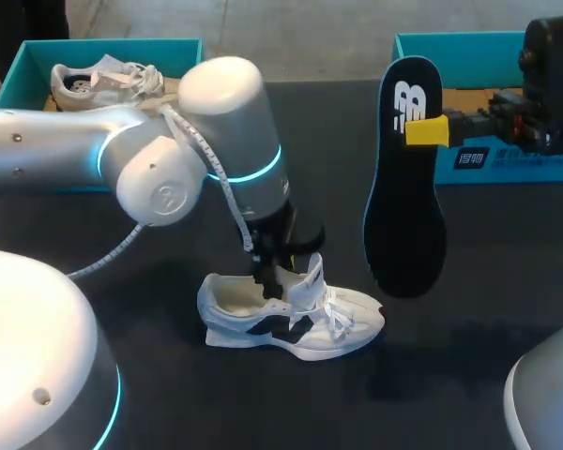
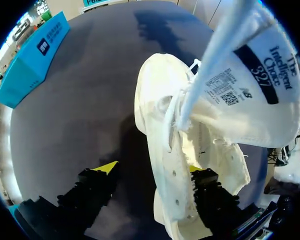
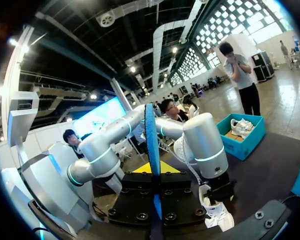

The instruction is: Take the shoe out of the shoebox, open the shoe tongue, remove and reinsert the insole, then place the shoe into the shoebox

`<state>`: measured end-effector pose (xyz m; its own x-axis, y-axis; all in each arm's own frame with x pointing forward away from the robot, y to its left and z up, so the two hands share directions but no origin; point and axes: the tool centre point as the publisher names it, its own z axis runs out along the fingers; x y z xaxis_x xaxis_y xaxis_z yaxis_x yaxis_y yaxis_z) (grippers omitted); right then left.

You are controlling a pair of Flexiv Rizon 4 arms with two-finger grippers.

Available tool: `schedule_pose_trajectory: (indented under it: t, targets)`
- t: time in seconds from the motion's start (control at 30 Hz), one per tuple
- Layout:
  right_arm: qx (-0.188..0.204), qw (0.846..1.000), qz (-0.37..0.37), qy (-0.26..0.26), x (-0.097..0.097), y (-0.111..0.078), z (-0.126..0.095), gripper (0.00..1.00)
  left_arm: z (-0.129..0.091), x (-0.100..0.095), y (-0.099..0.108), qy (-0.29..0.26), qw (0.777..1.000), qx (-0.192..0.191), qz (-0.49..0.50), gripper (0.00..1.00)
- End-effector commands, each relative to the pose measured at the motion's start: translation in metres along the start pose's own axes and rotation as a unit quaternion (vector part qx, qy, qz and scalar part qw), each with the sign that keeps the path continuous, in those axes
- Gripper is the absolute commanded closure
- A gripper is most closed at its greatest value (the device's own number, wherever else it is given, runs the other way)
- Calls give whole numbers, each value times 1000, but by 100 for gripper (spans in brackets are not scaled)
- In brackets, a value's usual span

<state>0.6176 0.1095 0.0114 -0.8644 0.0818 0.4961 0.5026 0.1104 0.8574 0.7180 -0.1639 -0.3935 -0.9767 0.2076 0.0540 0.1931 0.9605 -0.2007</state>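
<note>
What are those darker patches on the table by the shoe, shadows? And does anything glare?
Head view: yes, a soft shadow darkens the table beside the shoe, below the raised insole; the pale shell of the left arm catches light. Left wrist view: a darker shadow lies on the table beside the shoe, ahead of the left claw.

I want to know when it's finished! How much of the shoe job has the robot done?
Done: the shoe is out on the table, its tongue pulled up, and the insole is out. In hand: the right claw holds the insole in the air; the left claw sits at the shoe's opening. Left: put the insole back, then place the shoe in a shoebox.
</note>
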Motion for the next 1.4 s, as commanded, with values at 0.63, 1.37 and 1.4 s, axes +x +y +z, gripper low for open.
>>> schedule_pose_trajectory:
  t: [0.63, 1.37, 1.4]
  targets:
    - [2, 1000, 1, 1, -2, 1, 3, 100, -14, 4, -2, 12, 998, 7, 67, 100]
    - [2, 1000, 1, 1, -2, 1, 3, 100, -62, 5, -10, 39, 887, -24, 459, 100]
    - [2, 1000, 1, 1, -2, 1, 3, 100, -62, 8, -11, 40, 878, -28, 476, 100]
